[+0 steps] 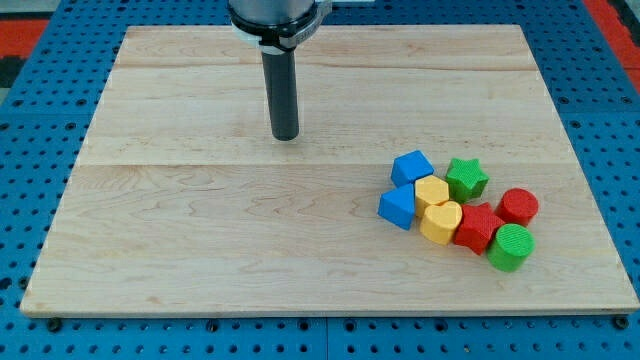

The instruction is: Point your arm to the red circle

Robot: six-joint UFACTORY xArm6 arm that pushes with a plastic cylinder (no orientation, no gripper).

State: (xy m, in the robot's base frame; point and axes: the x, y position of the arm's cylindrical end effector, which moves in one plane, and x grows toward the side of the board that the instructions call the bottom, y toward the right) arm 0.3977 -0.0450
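Risk entry: my tip (286,137), a bare dark rod end effector holding nothing, stands slightly left of center on the pale wooden worktop (200,250); red round plastic block (518,206) sits right, touching green round plastic block (512,246), liable to be knocked.

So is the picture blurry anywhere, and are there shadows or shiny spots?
Camera view: sharp all over, even light, no strong glare on the board; my tip and the blocks, like the red circle and green star, cast only faint soft shadows; the arm's top is cut off at the view's top edge; the board's far edge looks narrower, just from the camera's tilt.
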